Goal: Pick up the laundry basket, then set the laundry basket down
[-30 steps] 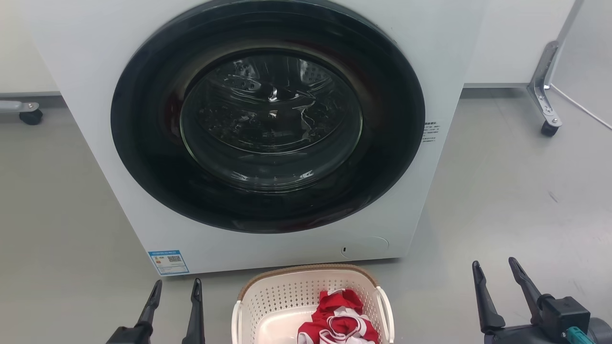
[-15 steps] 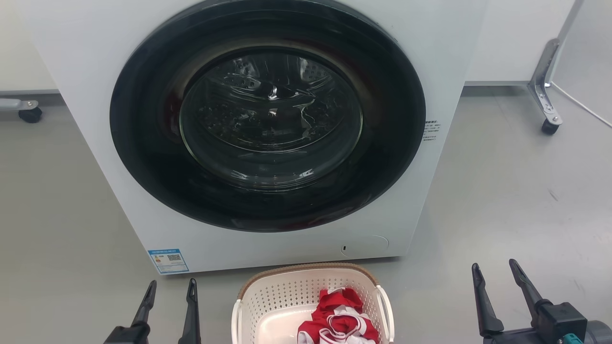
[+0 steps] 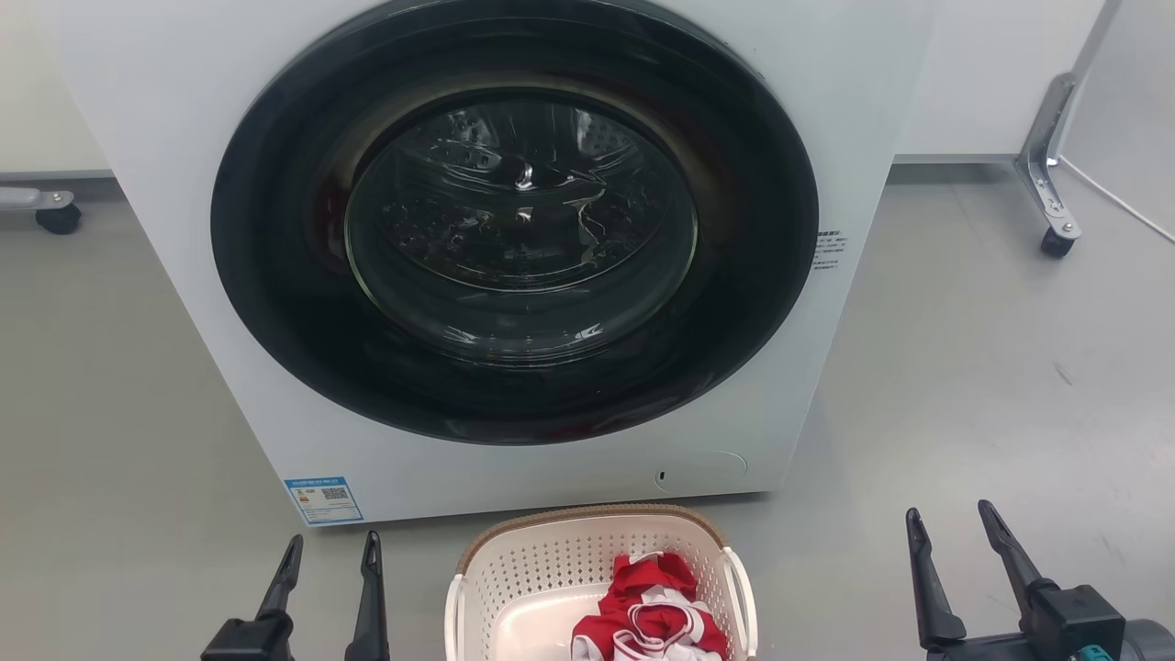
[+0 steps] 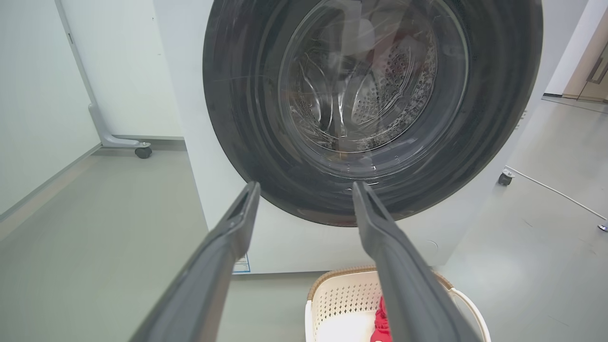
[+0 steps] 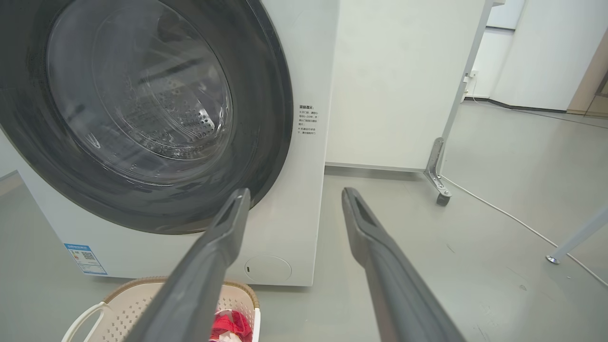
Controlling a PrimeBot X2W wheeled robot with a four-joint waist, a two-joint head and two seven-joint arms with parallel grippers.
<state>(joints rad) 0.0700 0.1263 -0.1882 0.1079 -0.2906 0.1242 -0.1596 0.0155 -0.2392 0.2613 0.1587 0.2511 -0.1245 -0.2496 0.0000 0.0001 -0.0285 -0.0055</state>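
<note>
The laundry basket [image 3: 551,560] is cream-white and perforated, with a brown woven rim and white loop handles. It stands on the floor just in front of the washing machine, cut off by the bottom edge of the head view, and holds a red and white garment [image 3: 652,615]. My left gripper [image 3: 332,543] hangs open to the basket's left, clear of it. My right gripper [image 3: 948,514] is open well to the basket's right. The left wrist view has the basket [image 4: 342,299] low between and behind my fingers; the right wrist view has the basket [image 5: 128,304] at its bottom left.
A white washing machine [image 3: 165,138] with a shut round dark glass door [image 3: 519,220] stands right behind the basket. Wheeled frame legs stand at the far right [image 3: 1046,174] and far left [image 3: 41,207]. A white cable [image 5: 513,218] runs across the grey floor on the right.
The left gripper has barely moved. The right gripper and the basket have barely moved.
</note>
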